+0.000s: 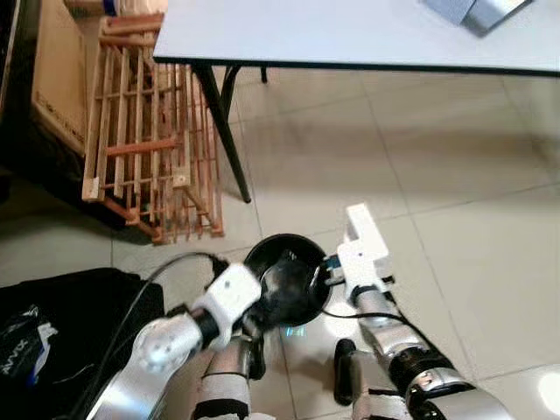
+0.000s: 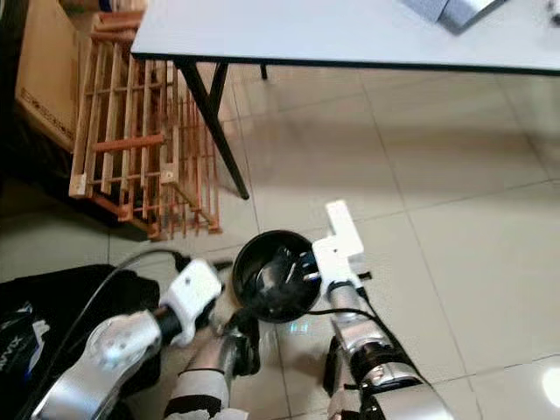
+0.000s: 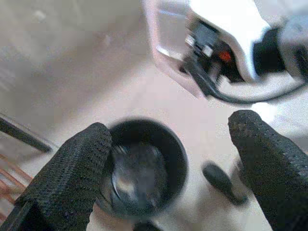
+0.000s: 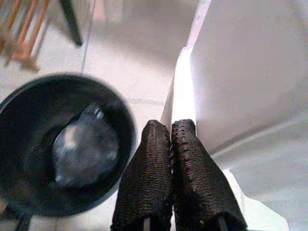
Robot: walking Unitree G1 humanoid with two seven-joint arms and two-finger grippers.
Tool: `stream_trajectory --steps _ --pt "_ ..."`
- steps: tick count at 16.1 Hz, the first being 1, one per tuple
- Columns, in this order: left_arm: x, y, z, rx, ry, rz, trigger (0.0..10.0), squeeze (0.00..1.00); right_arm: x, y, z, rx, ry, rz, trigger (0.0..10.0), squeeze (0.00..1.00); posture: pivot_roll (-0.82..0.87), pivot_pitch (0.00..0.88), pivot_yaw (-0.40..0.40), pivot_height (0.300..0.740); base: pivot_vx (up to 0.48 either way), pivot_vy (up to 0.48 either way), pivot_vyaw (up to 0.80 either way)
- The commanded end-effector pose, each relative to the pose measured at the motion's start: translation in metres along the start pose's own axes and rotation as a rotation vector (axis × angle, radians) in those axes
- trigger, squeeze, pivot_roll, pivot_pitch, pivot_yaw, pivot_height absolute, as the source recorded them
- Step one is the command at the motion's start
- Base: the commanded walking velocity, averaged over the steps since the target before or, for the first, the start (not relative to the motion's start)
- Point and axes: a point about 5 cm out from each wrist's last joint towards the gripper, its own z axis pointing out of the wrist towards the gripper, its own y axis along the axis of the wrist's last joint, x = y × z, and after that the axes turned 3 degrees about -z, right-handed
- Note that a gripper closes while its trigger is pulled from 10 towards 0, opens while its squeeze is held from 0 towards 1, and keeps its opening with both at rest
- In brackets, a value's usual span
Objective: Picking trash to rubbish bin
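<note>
Crumpled trash (image 4: 85, 147) already inside black rubbish bin (image 1: 284, 278) — left pincer (image 3: 168, 163) spread empty above it, right pincer (image 4: 171, 178) closed beside rim — drop looks done.

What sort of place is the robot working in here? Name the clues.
Probably a workroom or storage corner: pale floor tiles, a grey table on black legs, a wooden slat rack against cardboard, and a black rubbish bin below the robot.
</note>
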Motion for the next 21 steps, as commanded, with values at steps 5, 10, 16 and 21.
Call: stream_trajectory --steps 5,10,16,21 --pt "0.018 0.018 0.012 -0.136 0.163 -0.019 10.0 0.00 -0.022 0.016 -0.011 -0.156 -0.095 0.025 0.8 0.00 0.08 0.216 0.049 0.740 0.000 0.000 0.00" --pt "0.018 0.030 0.020 -0.216 0.203 -0.057 10.0 0.00 -0.049 0.027 -0.039 -0.240 -0.174 0.029 8.7 0.00 0.03 0.168 0.058 0.740 0.000 0.000 0.00" --pt "0.038 0.014 0.012 -0.195 0.406 -0.148 10.0 0.00 -0.067 0.027 -0.081 -0.233 -0.224 0.044 10.0 0.00 -0.02 0.131 0.052 0.740 0.000 0.000 0.00" --pt "0.040 0.007 0.013 -0.170 0.418 -0.182 10.0 0.00 -0.065 0.024 -0.090 -0.179 -0.215 0.069 10.0 0.00 -0.03 0.127 0.048 0.740 0.000 0.000 0.00"
